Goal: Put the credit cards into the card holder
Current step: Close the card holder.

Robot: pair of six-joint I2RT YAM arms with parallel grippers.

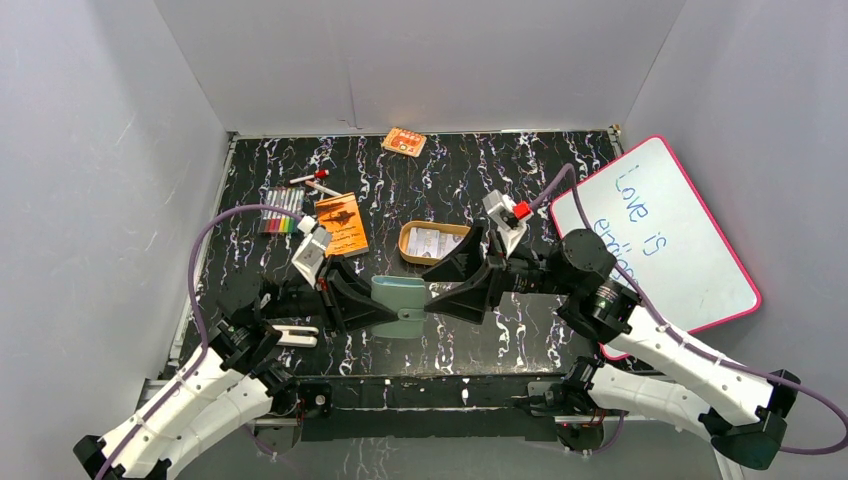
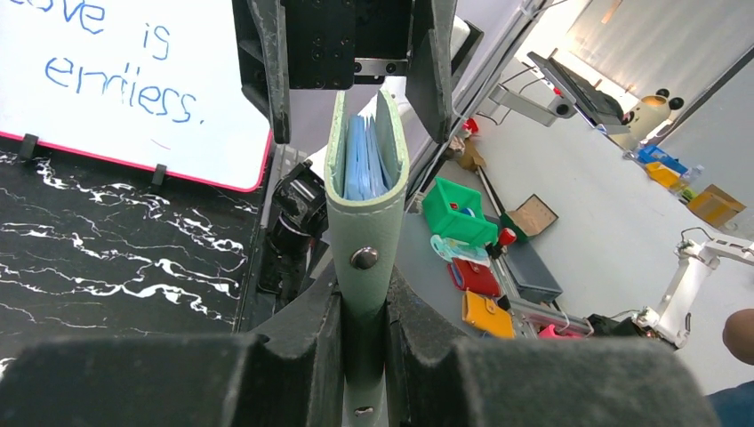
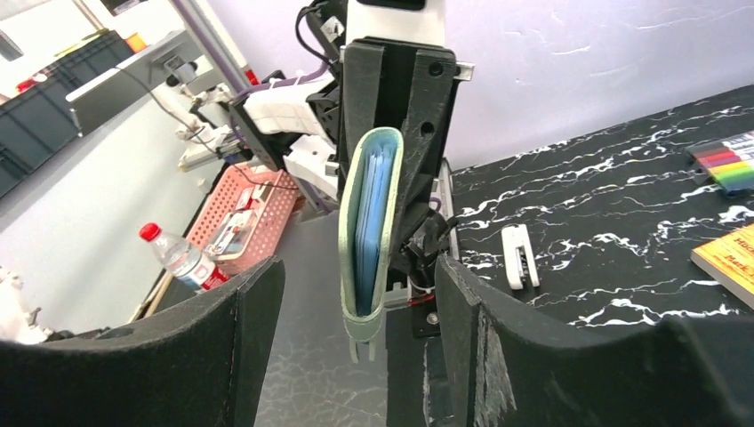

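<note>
The left gripper (image 2: 363, 307) is clamped on the snap-tab end of the sage-green card holder (image 1: 398, 296) and holds it off the black marbled table (image 1: 520, 190), edge up, with the pale blue sleeves showing between its covers. The right gripper (image 3: 356, 267) faces it from 3 o'clock. Its fingers (image 3: 253, 342) are spread wide, one on each side of the holder's free end, with a gap on both sides.

The tan oval tray (image 1: 408, 240) sits just at 12 o'clock of the holder. Pale printed sheets lie in it, probably the credit cards (image 1: 434, 243), though the print is too small to read.

An orange booklet (image 1: 342, 223) lies at 9 o'clock of the tray, with a row of coloured markers (image 1: 281, 212) beyond it. An orange-and-white packet (image 1: 404, 141) is at 12 o'clock, by the far wall. A pink-edged whiteboard (image 1: 665, 235) lies at 3 o'clock.
</note>
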